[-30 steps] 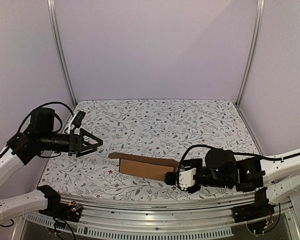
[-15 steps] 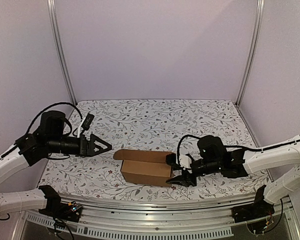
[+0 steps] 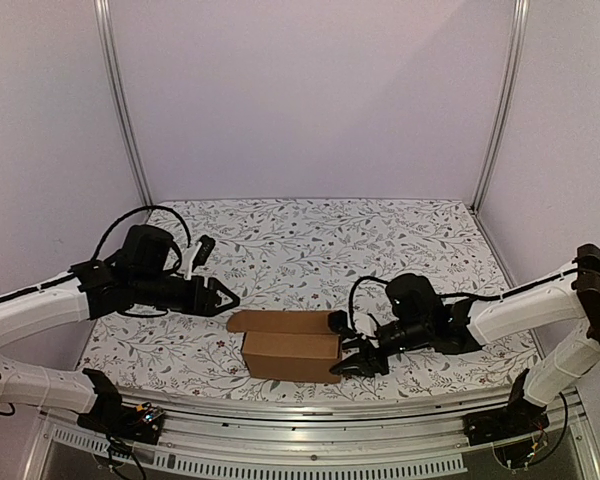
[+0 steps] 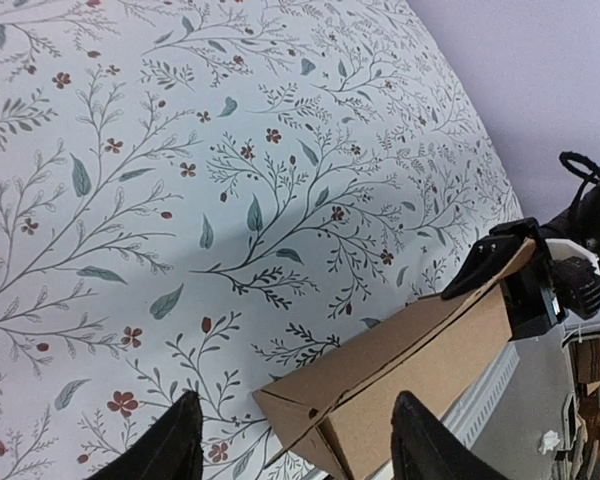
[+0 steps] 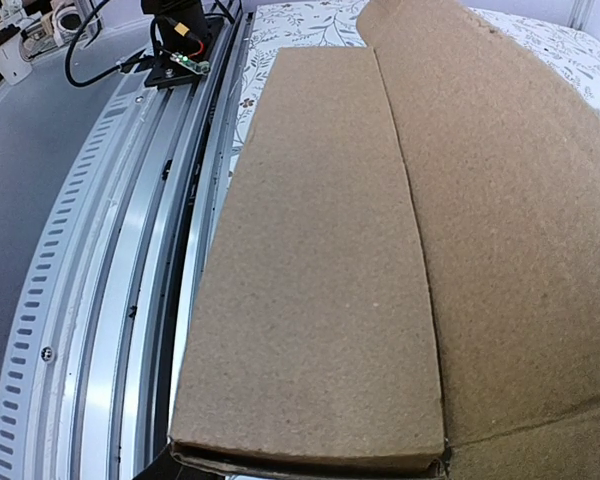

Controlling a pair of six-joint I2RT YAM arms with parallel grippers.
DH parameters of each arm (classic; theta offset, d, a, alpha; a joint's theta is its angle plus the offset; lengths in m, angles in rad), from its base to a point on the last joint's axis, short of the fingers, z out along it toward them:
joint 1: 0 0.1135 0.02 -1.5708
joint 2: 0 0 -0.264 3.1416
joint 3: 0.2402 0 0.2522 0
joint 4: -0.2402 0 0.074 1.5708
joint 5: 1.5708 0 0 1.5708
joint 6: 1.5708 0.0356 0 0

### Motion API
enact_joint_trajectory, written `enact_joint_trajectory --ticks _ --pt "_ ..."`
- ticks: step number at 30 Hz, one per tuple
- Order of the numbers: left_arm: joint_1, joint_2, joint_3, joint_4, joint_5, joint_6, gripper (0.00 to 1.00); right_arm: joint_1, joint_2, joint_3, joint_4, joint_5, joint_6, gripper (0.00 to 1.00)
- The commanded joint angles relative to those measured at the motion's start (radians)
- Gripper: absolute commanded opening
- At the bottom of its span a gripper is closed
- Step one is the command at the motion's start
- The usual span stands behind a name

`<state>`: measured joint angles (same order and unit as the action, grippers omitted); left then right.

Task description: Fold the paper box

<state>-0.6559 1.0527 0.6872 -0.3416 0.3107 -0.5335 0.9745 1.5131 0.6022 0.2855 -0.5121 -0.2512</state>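
Sitting close to the near edge of the table, about midway along it, the paper box [image 3: 290, 347] is plain brown corrugated card with no print. It is up as a long, low oblong lying left to right. The front wall faces the arms and a lighter top panel runs along behind it. The right wrist view shows a clean crease between a narrow panel and a wider one, with raw fluted edge at the end nearest the lens. From the left wrist view the left end looks unclosed and a bit skewed, its card meeting in a slanted corner, not a square face.

The right gripper [image 3: 346, 346] is at the box's right end, one finger over the top and one low at the front. It appears to be pinching that end, though the contact itself is hard to see. The left gripper [image 3: 225, 300] hovers just off the back-left corner with its fingers spread wide and nothing in them.

Now the danger! With only one end pinned, a shove from the left could shear the walls over and flatten the box. It could also swing the box around the right-hand grip. There is little floral tablecloth [image 3: 380, 240] in front of it, so a skid could send it onto the metal rail [image 3: 310, 415]. Too hard a squeeze would dent that soft card.
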Motion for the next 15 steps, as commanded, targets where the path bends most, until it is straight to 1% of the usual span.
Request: enact_joint_trajectory --ticks 1,4,9,15 --pt "-0.031 0.037 -0.008 0.075 0.032 0.008 0.58 -0.006 0.035 0.008 0.038 -0.025 -0.004 0.31" --pt "-0.04 0.054 -0.008 0.069 0.029 0.012 0.52 -0.006 0.041 0.008 0.041 -0.02 -0.006 0.31" --pt "-0.054 0.073 -0.017 0.049 -0.005 0.022 0.48 -0.006 0.043 0.01 0.046 -0.008 -0.011 0.31" --pt "-0.1 0.11 -0.008 0.018 -0.026 0.031 0.4 -0.006 0.048 0.008 0.061 -0.003 -0.005 0.31"
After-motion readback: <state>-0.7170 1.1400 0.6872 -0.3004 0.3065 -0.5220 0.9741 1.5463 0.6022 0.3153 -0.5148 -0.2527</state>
